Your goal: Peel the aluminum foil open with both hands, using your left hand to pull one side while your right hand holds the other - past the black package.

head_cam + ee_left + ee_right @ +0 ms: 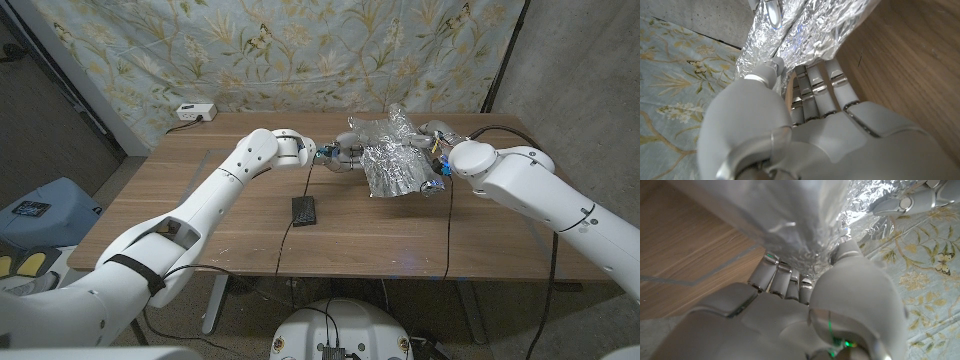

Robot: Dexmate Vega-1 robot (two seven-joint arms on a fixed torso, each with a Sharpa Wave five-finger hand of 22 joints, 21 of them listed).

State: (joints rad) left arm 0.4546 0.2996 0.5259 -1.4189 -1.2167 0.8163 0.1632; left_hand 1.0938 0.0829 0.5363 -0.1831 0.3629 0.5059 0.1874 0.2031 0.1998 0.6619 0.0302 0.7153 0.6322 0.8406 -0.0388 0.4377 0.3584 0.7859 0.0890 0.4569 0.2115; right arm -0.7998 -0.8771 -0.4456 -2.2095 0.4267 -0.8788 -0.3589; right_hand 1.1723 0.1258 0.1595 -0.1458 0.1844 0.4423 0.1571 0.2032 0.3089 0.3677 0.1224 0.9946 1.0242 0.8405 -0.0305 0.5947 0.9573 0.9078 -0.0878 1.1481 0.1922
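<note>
In the head view our left hand (pixel 335 155) and right hand (pixel 437 170) flank the crumpled aluminum foil (pixel 392 155), past the black package (pixel 304 210). In the left wrist view our fingers (pixel 815 92) close onto foil. In the right wrist view likewise.

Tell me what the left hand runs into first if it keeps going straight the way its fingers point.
The aluminum foil. The left hand already has its fingers up against the foil's crinkled edge, so nothing lies between them. Past the foil the right hand probably follows, though depth is unclear.
</note>
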